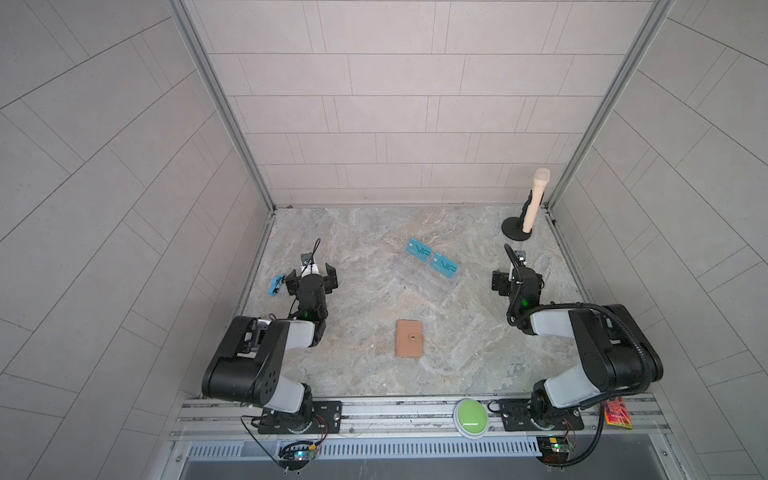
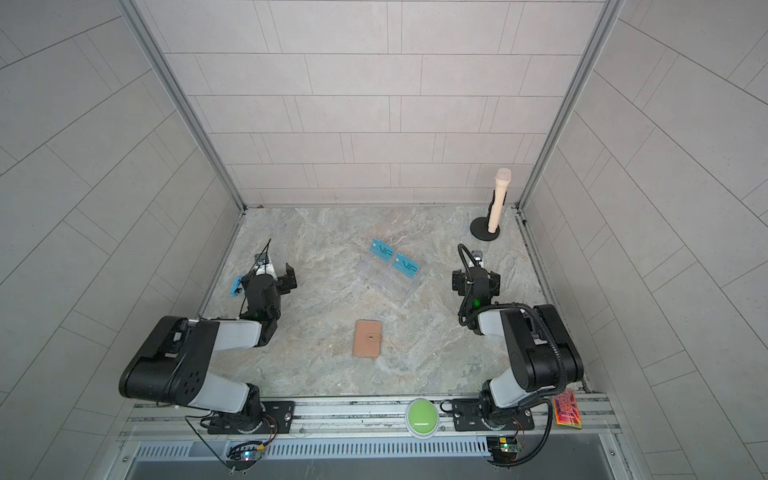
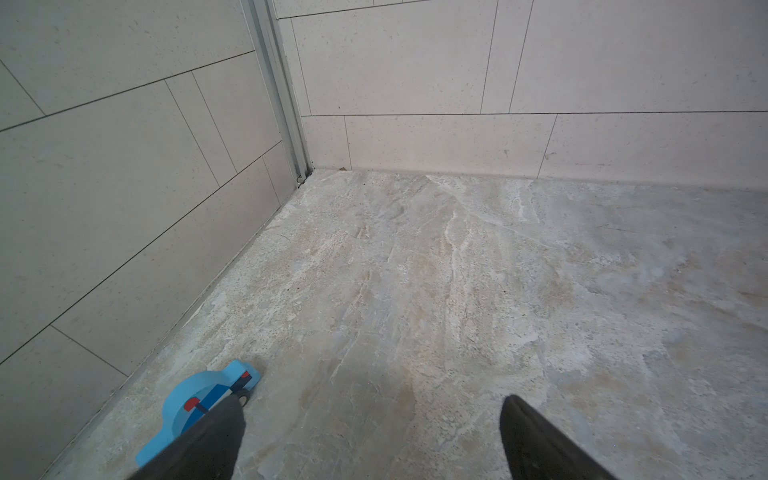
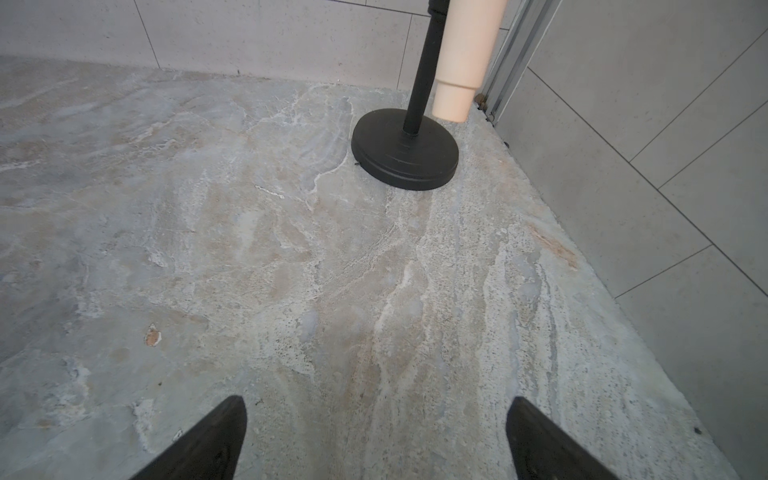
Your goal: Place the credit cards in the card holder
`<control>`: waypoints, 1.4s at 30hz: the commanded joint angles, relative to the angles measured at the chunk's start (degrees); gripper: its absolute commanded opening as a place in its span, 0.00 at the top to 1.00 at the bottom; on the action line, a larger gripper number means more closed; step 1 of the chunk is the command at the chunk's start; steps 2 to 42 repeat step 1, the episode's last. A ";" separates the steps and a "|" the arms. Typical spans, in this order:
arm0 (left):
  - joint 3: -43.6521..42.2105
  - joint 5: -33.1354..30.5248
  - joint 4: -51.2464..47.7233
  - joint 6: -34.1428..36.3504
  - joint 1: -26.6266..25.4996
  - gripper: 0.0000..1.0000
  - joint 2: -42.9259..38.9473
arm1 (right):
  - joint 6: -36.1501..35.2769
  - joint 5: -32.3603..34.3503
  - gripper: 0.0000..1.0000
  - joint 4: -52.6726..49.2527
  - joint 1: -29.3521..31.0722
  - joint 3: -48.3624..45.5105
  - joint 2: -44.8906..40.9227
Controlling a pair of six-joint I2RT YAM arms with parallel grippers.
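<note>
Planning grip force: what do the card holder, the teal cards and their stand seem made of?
Card holder: matte tan-pink, likely leather or imitation, small snap. Teal cards: thin, flat, probably plastic, printed VIP. Stand: clear, probably acrylic; the table shows through.

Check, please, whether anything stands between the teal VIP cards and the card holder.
Only the lower tiers of the clear acrylic stand, in front of the teal VIP cards; beyond, bare tabletop reaches the card holder, folded shut.
</note>
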 commanded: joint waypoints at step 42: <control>0.05 0.99 1.79 0.76 0.42 0.00 -0.84 | -0.96 0.66 0.00 0.20 0.18 0.63 -0.40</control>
